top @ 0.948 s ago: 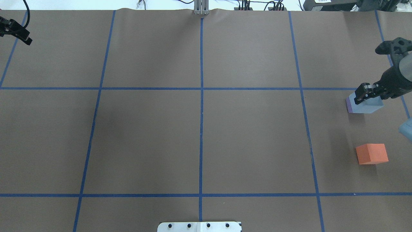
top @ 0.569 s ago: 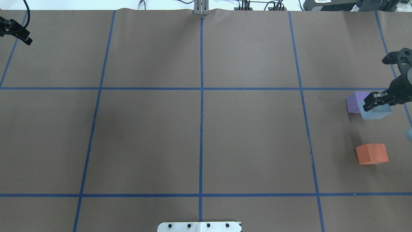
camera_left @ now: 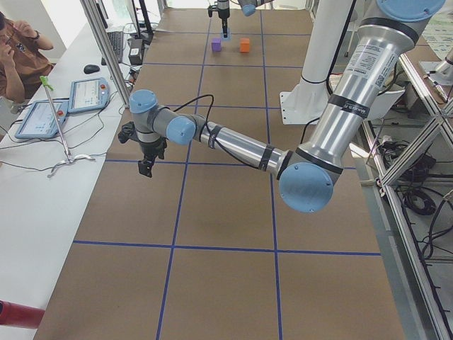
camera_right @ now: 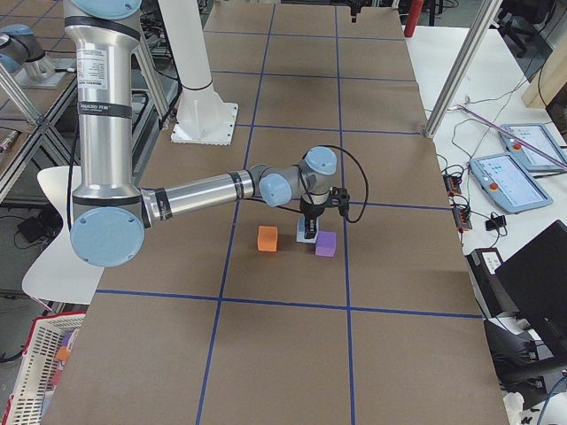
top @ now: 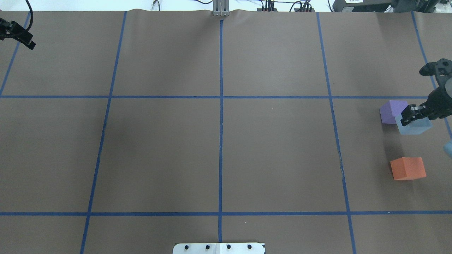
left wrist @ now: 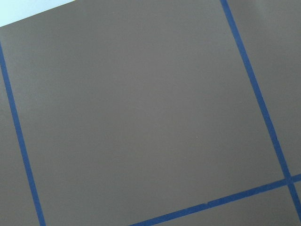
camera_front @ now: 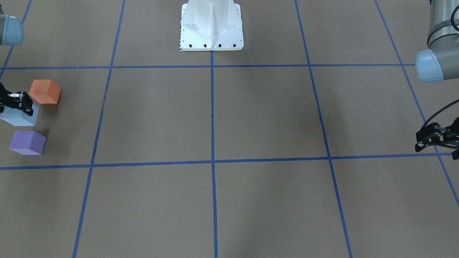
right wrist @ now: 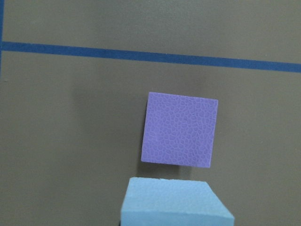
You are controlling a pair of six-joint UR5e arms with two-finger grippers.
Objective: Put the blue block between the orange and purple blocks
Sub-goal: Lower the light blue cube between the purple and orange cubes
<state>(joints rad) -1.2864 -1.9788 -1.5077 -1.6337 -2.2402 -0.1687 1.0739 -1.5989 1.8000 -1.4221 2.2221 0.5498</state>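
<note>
My right gripper (top: 411, 118) is shut on the light blue block (top: 413, 126) and holds it a little above the table. The blue block is just beside the purple block (top: 392, 111), on the side facing the orange block (top: 408, 168). In the front-facing view the blue block (camera_front: 19, 116) lies between the orange block (camera_front: 45, 91) and the purple block (camera_front: 28, 142), slightly to their left. The right wrist view shows the purple block (right wrist: 180, 129) beyond the held blue block (right wrist: 174, 202). My left gripper (top: 17, 35) hangs empty at the far left, its fingers open.
The table is covered in brown paper with a grid of blue tape lines (top: 220, 123). The robot's white base plate (top: 219, 248) is at the near edge. Cables and equipment lie beyond the far edge (top: 282, 5).
My right gripper has carried the blue block off the top of the purple block, toward the orange block and slightly right. The purple block now shows mostly. The left arm has not moved.
</note>
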